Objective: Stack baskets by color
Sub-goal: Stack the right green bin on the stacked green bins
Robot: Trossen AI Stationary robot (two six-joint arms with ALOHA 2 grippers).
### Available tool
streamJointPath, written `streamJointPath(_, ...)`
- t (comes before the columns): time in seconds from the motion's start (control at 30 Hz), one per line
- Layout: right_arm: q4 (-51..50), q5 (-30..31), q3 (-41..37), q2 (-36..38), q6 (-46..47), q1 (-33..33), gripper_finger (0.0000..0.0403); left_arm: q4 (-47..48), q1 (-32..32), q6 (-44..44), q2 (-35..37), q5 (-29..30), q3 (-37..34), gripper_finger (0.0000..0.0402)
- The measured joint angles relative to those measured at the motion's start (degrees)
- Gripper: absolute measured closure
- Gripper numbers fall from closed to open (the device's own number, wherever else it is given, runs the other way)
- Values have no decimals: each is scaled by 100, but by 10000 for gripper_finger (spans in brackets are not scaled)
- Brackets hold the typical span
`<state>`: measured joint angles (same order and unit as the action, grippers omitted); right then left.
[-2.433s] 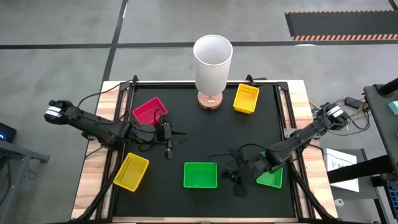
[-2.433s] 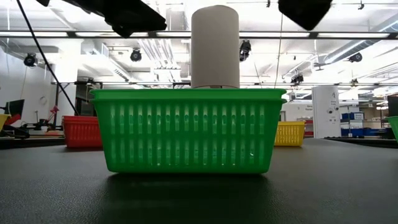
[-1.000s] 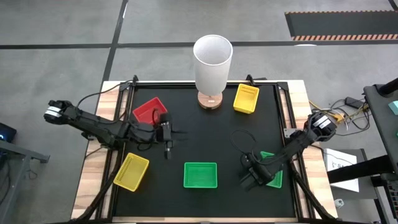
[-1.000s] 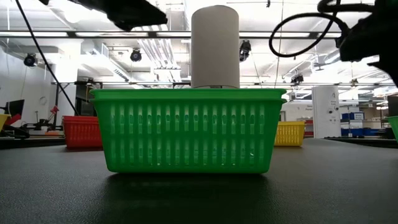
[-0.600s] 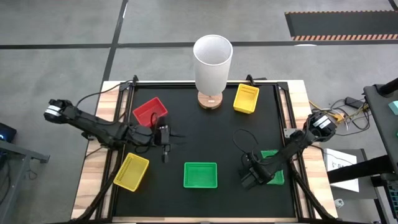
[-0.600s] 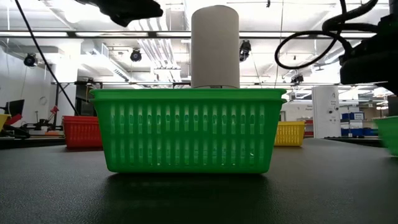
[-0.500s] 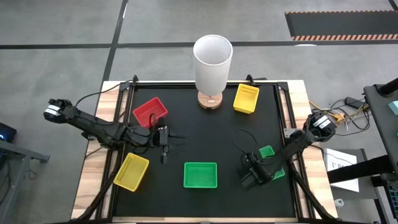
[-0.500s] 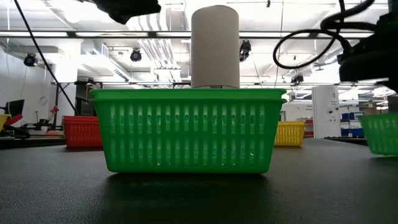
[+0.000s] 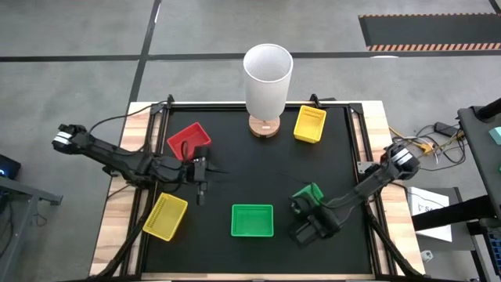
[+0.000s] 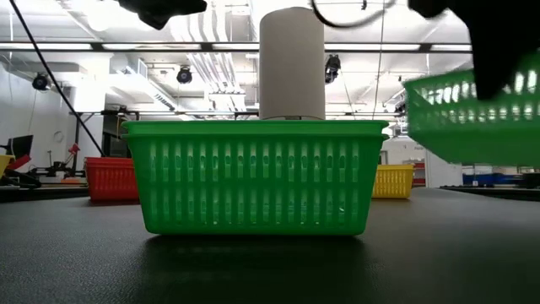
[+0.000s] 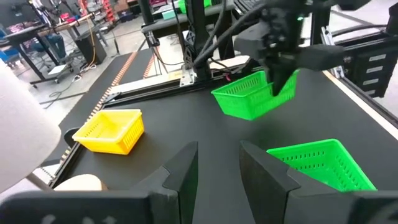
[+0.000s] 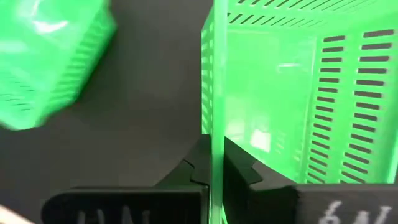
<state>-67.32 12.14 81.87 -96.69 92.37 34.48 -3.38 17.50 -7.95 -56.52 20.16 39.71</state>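
Pinched tight on one thin side wall, my right hand [image 12: 211, 163] carries a green basket [image 9: 308, 193] clear of the table [image 9: 235, 157], tilted in the air because I hold it by a single edge. I grip the rim and not the floor of the basket so that its underside stays free to drop into another one. The second green basket [image 9: 252, 220] sits flat on the table near the front edge, just beside the one I carry, and I judge that is where this load belongs: same color, open side up, ready to nest. I will have to level the carried basket before lowering, or a corner could catch on the rim below.

My left hand [image 9: 201, 175] hovers over the table close to the red basket [image 9: 188, 139], fingers [image 11: 180, 171] apart and holding nothing, waiting out of the way. One yellow basket [image 9: 165, 215] rests at the front left corner, another yellow basket [image 9: 309, 124] at the back beside the white cylinder [image 9: 267, 78], well apart from each other.
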Motion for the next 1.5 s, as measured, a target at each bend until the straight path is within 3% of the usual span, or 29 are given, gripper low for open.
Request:
streamJointPath(0.23, -1033, 60, 1936, -1082, -1451, -103, 394, -56, 15, 12, 212, 2, -193, 301)
streamJointPath(0.43, -1381, 73, 3819, -2175, -3872, -107, 394, -40, 15, 32, 415, 2, -284, 301)
streamJointPath(0.63, -1955, 306, 5334, -2864, -4751, -102, 394, -47, 20, 162, 484, 0, -294, 301)
streamJointPath(1.1, -338, 586, 4850, -2869, -6629, -382, 394, -48, 26, 174, 490, 0, -335, 301)
streamJointPath(1.5, -54, 584, 4495, -2869, -6755, -413, 394, -44, 26, 179, 484, 0, -337, 301)
